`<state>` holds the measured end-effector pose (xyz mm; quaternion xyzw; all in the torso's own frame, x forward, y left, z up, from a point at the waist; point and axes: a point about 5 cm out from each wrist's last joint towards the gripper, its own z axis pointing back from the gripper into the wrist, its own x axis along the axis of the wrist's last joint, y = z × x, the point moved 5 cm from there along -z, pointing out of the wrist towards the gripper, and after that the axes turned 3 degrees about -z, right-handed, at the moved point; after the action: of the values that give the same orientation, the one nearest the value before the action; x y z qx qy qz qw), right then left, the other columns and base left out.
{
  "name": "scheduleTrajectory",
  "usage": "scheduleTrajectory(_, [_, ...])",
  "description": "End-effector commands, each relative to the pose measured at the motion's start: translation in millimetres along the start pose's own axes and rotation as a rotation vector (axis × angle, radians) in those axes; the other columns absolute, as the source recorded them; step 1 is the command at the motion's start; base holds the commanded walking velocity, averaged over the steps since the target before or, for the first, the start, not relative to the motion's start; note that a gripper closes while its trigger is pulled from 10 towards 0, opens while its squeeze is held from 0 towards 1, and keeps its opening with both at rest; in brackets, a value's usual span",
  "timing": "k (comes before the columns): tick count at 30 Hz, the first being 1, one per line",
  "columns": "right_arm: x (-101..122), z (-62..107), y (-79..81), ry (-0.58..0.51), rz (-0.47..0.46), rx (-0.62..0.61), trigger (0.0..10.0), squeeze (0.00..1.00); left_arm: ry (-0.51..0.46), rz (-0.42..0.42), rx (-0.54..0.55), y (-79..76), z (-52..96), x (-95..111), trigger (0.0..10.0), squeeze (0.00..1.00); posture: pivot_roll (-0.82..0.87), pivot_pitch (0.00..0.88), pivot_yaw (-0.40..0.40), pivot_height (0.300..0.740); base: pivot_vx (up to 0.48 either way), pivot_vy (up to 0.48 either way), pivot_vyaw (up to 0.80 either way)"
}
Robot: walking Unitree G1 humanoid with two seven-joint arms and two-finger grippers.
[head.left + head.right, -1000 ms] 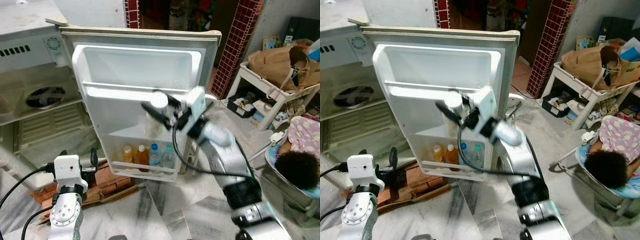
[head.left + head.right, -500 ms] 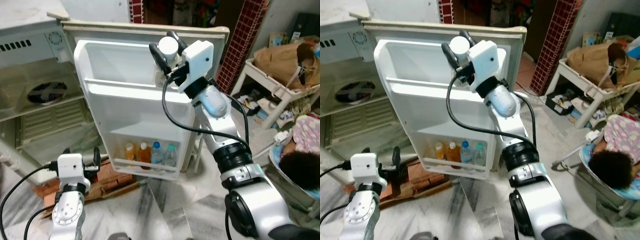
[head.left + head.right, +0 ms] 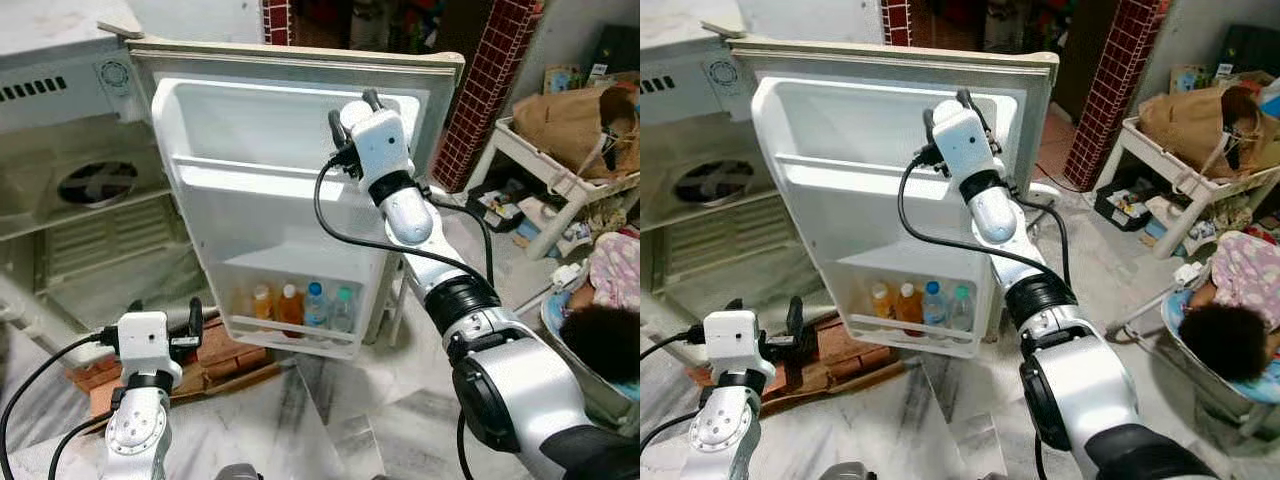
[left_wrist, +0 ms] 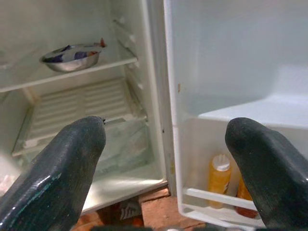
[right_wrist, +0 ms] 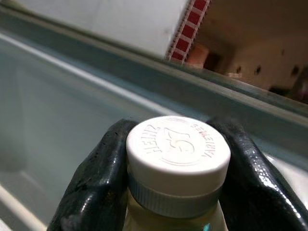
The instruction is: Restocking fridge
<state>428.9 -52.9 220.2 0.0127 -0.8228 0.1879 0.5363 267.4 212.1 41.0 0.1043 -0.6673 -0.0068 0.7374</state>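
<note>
Fridge door [image 3: 300, 210] swung wide open, inner side facing the camera. Right gripper [image 3: 352, 110] up high at the door's top shelf [image 3: 255, 180], clenched on a bottle [image 5: 175, 192] with a white Heinz cap [image 5: 178, 149], one black finger [image 5: 94, 178] on each side of the neck. Bottle sitting right in front of the upper door compartment, just under the door's top edge. Can't tell if it's touching the shelf.

Four drinks [image 3: 300, 305] lined up in the bottom door rack [image 3: 290, 338]: two orange on the left, two clear ones with a blue and a green cap on the right.

Left gripper [image 3: 165, 322] low and near, down by the floor left of the door, fingers [image 4: 57, 168] spread apart, holding nothing. Pointing at the fridge interior with a steel bowl [image 4: 72, 55] on a shelf there.

Brick stack [image 3: 215, 355] on the marble floor under the door. Off to the right, a white table [image 3: 540, 185] with a brown bag [image 3: 570, 125], and a person [image 3: 600, 335] low in the right corner.
</note>
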Motion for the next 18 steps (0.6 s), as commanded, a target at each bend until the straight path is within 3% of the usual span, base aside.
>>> scheduleTrajectory(1, [-16.0,2.6,-8.1,0.081,-0.022,-0.04,10.0,0.0,-0.012,-0.014,0.0,1.0,0.1,3.8,10.0,0.0,0.12,0.012,-0.028,0.735,0.0,0.0,0.0])
scheduleTrajectory(7, [-32.6,6.9,-13.1,0.165,-0.044,-0.064,10.0,0.0,-0.007,-0.019,-0.001,2.4,-0.2,2.6,10.0,0.0,0.12,0.009,-0.024,0.735,0.0,0.0,0.0])
scheduleTrajectory(8, [-35.7,7.9,-17.2,0.181,-0.058,-0.079,10.0,0.09,-0.008,-0.019,-0.002,1.6,-1.3,3.3,10.0,0.0,0.12,0.009,-0.022,0.735,0.0,0.0,0.0])
scheduleTrajectory(9, [-36.5,8.3,-19.5,0.184,-0.058,-0.087,10.0,0.79,-0.009,-0.019,-0.003,1.2,-1.7,3.8,10.0,0.0,0.12,0.009,-0.022,0.735,0.0,0.0,0.0])
scheduleTrajectory(10, [-37.3,8.5,-21.6,0.189,-0.059,-0.093,10.0,1.0,-0.01,-0.02,-0.004,0.7,-2.1,4.2,10.0,0.0,0.12,0.009,-0.022,0.735,0.0,0.0,0.0])
scheduleTrajectory(14, [-35.2,7.1,-30.0,0.183,-0.051,-0.116,10.0,1.0,-0.009,-0.02,-0.007,-0.1,-2.9,4.1,10.0,0.0,0.11,0.009,-0.023,0.735,0.0,0.0,0.0])
scheduleTrajectory(18, [-20.8,2.2,-42.9,0.112,-0.05,-0.161,10.0,1.0,-0.003,-0.02,-0.005,0.0,-2.6,2.4,10.0,0.0,0.11,0.009,-0.026,0.735,0.0,0.0,0.0])
